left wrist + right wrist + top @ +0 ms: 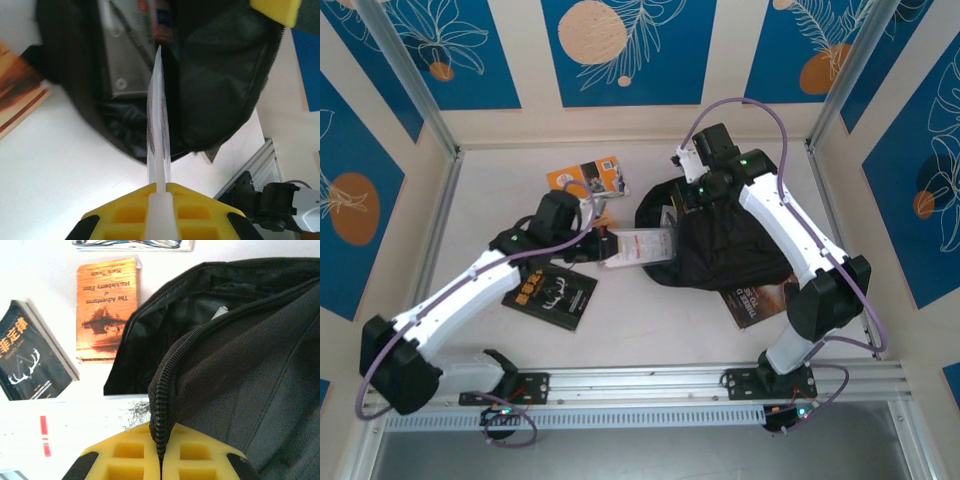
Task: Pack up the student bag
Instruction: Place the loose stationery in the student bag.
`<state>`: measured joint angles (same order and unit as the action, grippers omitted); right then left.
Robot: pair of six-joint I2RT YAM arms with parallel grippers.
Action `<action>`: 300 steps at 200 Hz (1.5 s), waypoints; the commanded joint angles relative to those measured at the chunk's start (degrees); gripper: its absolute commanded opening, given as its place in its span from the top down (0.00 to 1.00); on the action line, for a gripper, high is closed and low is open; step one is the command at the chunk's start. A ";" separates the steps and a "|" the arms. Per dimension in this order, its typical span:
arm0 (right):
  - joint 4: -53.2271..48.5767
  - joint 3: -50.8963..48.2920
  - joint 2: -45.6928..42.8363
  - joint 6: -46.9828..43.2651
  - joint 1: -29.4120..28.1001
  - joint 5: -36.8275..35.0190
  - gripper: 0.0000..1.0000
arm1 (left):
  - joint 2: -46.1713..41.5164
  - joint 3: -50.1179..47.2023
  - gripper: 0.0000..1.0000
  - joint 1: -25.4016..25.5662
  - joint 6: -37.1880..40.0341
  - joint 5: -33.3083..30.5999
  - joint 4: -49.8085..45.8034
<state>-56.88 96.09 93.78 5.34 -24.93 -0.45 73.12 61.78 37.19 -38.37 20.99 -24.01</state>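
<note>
Matt, coarse-woven black cloth of the student bag [260, 370] is bunching between the yellow plastic fingers [125, 452] of the right gripper [161, 442]; a smooth clear plastic folder with white paper in it is gleaming between those of the left gripper [160, 192].

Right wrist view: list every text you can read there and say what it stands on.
"The Adventures of Huckleberry Finn": orange book, upside down in this view.
"Mark Twain": same cover.
"定律": orange characters on the black book; those before them are cut by the frame's edge.
Red marks on the clear plastic folder with white paper: too blurred to read.
On the student bag no text shows.
</note>
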 commanded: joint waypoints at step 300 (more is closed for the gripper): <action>7.24 -11.93 -17.56 -0.12 5.06 8.96 1.00 | 14.89 13.07 1.00 0.56 2.11 5.27 6.74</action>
<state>-49.80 82.35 79.31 8.25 -19.70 5.13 84.55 72.42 38.06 -38.37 24.08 -18.39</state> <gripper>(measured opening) 0.073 0.055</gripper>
